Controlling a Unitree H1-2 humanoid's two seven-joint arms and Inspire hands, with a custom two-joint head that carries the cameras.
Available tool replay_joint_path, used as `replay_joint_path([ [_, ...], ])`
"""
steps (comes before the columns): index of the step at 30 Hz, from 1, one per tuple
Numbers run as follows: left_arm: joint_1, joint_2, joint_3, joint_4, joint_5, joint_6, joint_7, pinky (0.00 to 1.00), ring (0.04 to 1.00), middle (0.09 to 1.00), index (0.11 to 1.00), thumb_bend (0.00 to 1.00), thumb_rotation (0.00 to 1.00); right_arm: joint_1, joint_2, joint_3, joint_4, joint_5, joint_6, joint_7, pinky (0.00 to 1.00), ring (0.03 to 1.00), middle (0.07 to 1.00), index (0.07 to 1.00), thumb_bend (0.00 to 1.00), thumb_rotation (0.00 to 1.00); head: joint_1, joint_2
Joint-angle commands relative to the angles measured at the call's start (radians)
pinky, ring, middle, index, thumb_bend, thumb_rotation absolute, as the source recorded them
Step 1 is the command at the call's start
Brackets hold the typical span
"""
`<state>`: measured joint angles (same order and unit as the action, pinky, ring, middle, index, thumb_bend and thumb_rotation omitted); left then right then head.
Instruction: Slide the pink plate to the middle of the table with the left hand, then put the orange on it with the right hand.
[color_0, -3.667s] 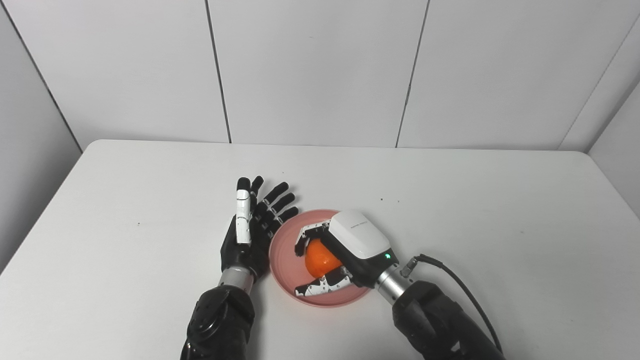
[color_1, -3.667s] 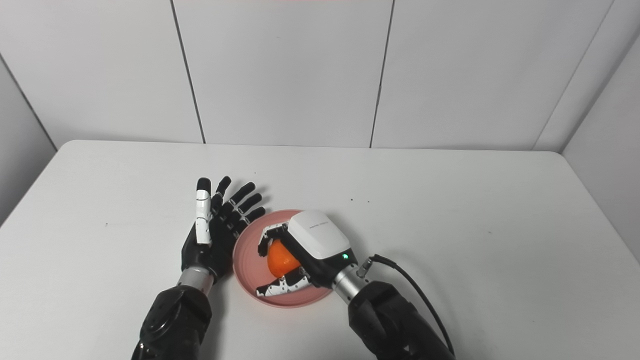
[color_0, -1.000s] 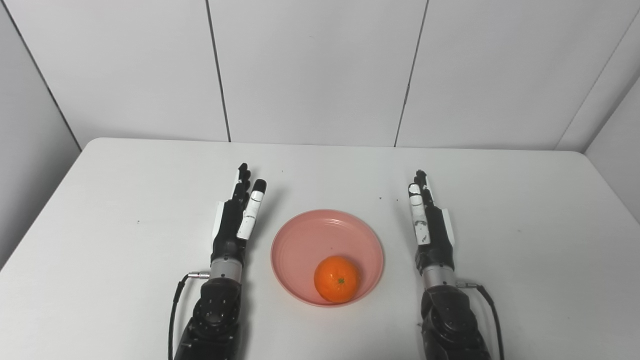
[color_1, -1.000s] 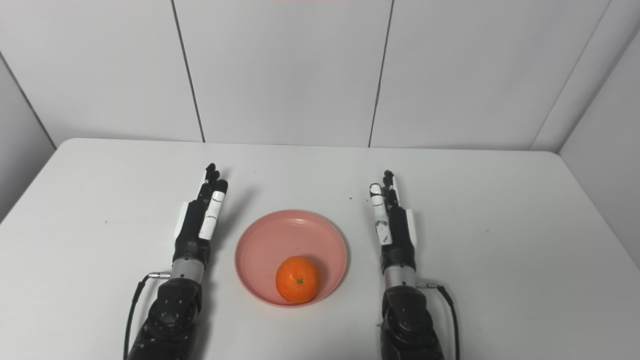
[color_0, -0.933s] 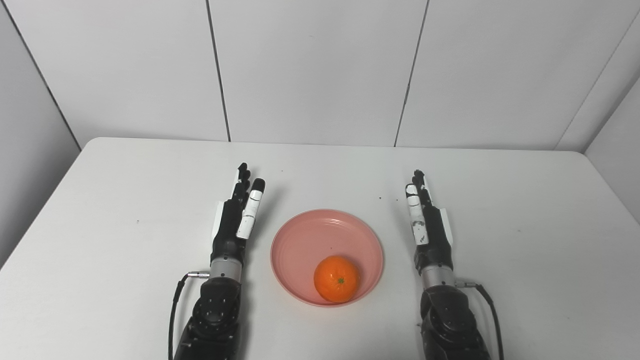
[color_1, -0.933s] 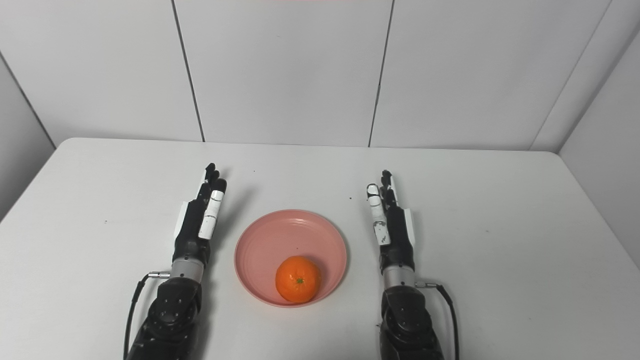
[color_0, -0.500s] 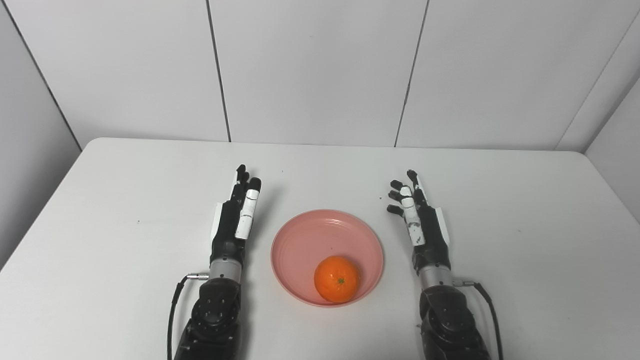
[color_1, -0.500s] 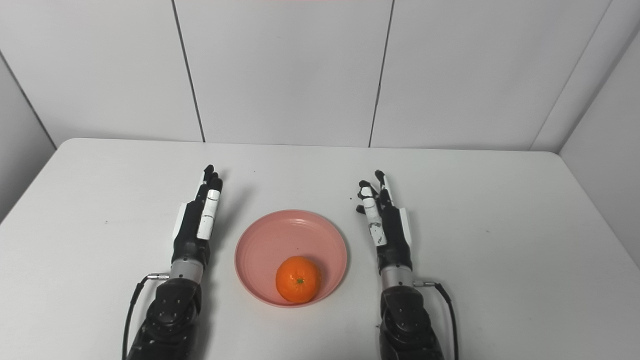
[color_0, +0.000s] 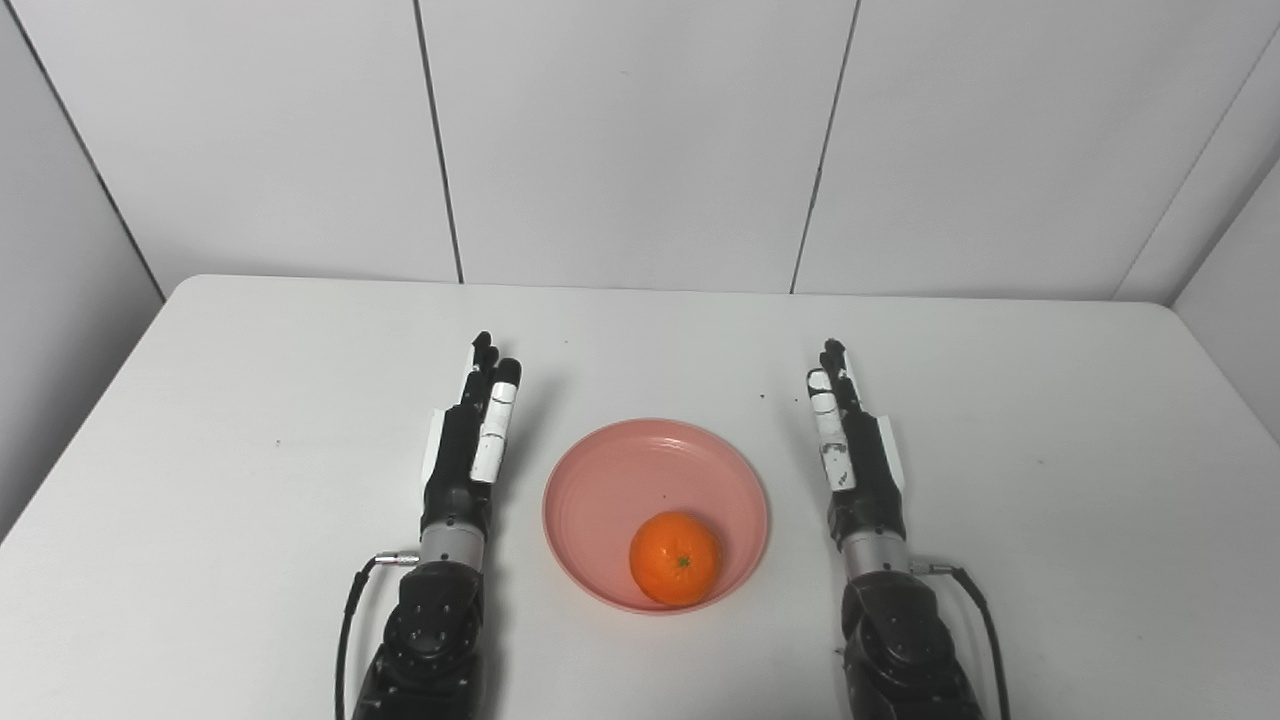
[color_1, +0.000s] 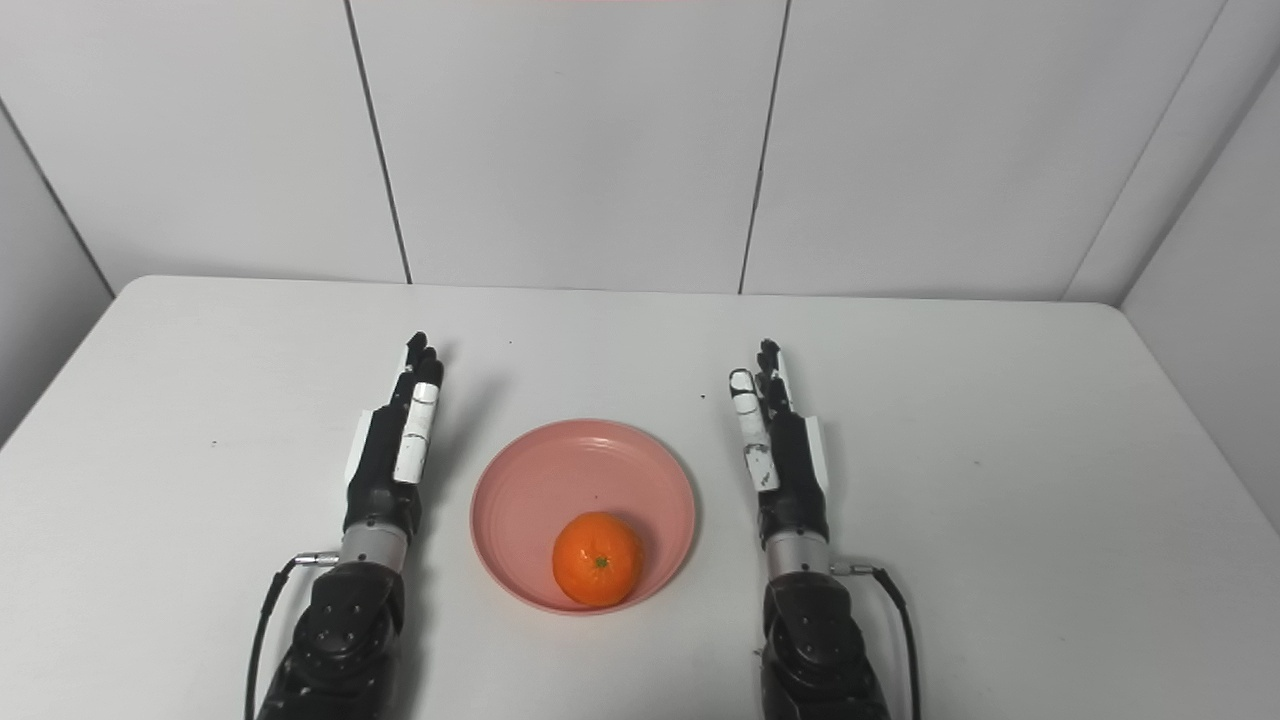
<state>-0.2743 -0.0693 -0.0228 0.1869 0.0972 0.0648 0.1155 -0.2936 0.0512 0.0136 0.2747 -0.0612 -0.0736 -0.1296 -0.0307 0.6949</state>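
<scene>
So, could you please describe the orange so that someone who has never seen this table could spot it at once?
On the white table, between the robot's left hand and right hand, sits a round, shallow pink plate. The round orange fruit lies in its near part, towards the right rim. It is the only orange-coloured thing there, and neither hand touches it.

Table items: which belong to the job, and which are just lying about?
Job:
- pink plate, mid-table
- orange, resting on the plate's near side
- left hand, open, beside the plate
- right hand, open, beside the plate

Lying about:
- nothing but the table itself
</scene>
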Motion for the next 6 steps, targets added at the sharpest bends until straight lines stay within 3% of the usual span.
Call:
replay_joint_path([
  [1, 0.013, -0.01, 0.0, -0.001, 0.001, 0.041, 0.003, 1.0, 1.0, 1.0, 1.0, 0.82, 1.0, 0.057, 0.0, -0.004, 0.038, 0.0, 0.002, 0.003, 1.0, 1.0, 0.993, 0.993, 0.89, 1.0, 0.001, 0.001],
  [6, 0.01, -0.009, -0.001, 0.0, 0.004, 0.036, 0.004, 1.0, 1.0, 1.0, 1.0, 0.82, 1.0, 0.053, -0.002, -0.005, 0.038, -0.002, 0.007, 0.001, 1.0, 1.0, 1.0, 0.989, 0.9, 1.0, 0.001, 0.002],
])
